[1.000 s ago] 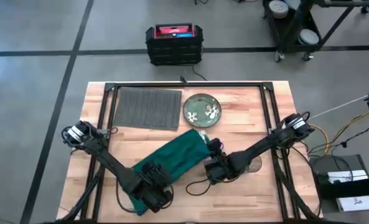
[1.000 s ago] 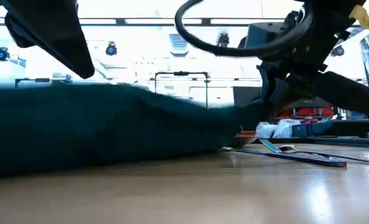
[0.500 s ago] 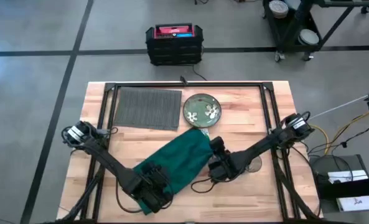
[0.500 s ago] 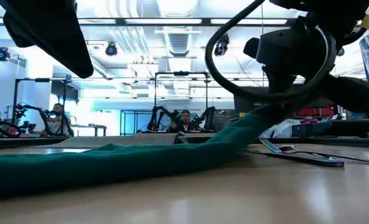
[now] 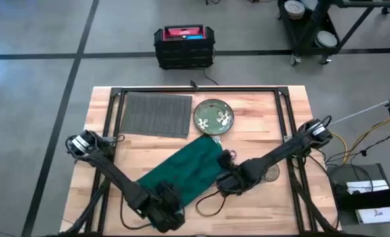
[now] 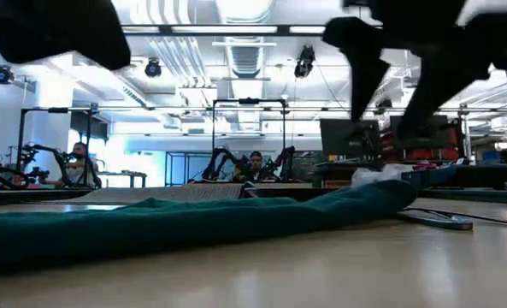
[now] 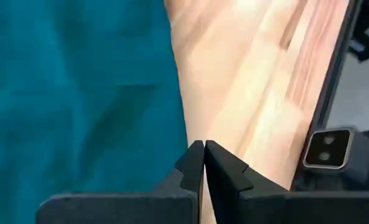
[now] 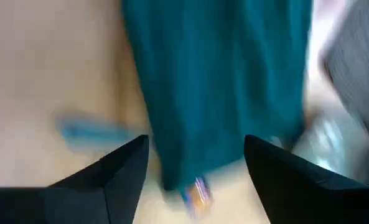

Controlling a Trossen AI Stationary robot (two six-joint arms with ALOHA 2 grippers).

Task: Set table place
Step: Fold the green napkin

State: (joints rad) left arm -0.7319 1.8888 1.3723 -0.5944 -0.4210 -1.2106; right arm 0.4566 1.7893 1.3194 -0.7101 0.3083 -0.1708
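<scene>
Your left end effector (image 7: 203,163) has its fingers pressed together with nothing between them, sitting at the near edge of the tabletop (image 5: 267,108), just over the near end of the dark green napkin (image 5: 181,171). Your right end effector (image 8: 196,163) is spread wide and empty, poised above the napkin's other end, right of the tabletop's middle. You can see the napkin lying flat in a diagonal band from the near edge toward the plate (image 5: 213,115). That plate sits at the middle of the far edge and carries a few small white pieces whose nature you cannot make out. Your placemat (image 5: 156,113) lies flat toward the far left corner, just beside the plate, with nothing on it. From the low camera, cutlery (image 6: 437,218) shows on the wood to the right of the napkin, partly hidden behind the cloth; the right wrist camera gives you only blurred shapes there. A round object near the right arm is mostly covered by that arm from above.
</scene>
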